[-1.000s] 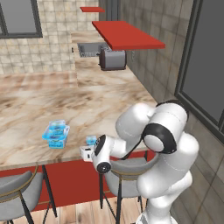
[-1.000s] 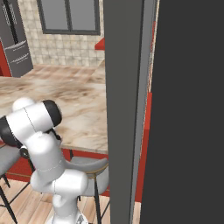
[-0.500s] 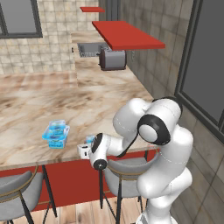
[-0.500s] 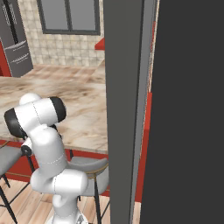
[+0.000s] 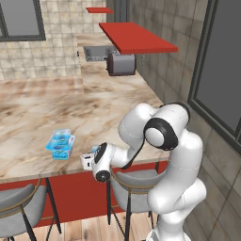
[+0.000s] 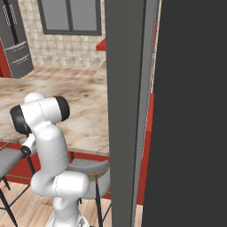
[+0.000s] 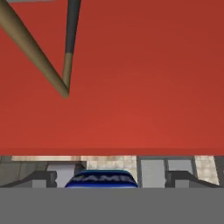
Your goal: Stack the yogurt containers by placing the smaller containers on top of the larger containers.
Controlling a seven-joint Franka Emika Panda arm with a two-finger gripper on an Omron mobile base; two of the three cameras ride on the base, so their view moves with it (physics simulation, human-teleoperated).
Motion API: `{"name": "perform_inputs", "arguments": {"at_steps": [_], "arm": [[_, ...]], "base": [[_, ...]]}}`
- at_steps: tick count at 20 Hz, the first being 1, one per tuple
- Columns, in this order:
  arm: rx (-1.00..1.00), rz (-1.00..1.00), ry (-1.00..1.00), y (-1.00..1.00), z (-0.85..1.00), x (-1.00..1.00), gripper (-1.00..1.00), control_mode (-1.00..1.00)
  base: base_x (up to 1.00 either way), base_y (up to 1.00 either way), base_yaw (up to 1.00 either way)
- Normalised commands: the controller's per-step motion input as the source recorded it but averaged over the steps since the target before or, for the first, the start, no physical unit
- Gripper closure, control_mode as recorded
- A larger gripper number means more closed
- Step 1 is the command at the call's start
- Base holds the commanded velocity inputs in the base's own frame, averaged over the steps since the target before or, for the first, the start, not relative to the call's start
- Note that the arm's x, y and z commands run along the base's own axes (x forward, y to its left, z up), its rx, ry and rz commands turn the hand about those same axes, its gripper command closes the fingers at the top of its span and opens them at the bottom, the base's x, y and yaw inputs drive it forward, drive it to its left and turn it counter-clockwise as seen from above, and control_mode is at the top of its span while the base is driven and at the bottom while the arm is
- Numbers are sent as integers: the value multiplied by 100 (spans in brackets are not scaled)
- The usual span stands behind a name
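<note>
Marble bench (image 5: 42,110) edge, claw (image 7: 109,179) wide open, empty, straddling a tub (image 7: 105,179): reaching step, closing on it next.

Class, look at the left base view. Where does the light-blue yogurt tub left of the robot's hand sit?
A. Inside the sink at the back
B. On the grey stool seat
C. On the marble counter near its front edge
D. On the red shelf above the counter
C: the light-blue yogurt tub stands on the marble counter close to the front edge, with the stool below it and the red shelf far behind.
</note>
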Motion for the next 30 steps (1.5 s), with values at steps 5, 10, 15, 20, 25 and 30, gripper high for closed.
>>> {"name": "perform_inputs", "arguments": {"at_steps": [5, 10, 15, 20, 25, 30], "arm": [[0, 0, 0, 0, -8, 1, 100, -100], [0, 0, -4, -1, 0, -4, 100, -100], [1, 0, -12, -18, 22, -30, 100, -100], [3, 0, -14, -13, 43, -39, 100, -100], [5, 0, -9, -14, 68, -46, 100, -100], [2, 0, 0, -1, 81, -55, 100, -100]], "base": [[0, 0, 0], [0, 0, 0], [0, 0, 0], [0, 0, 0], [0, 0, 0], [0, 0, 0]]}}
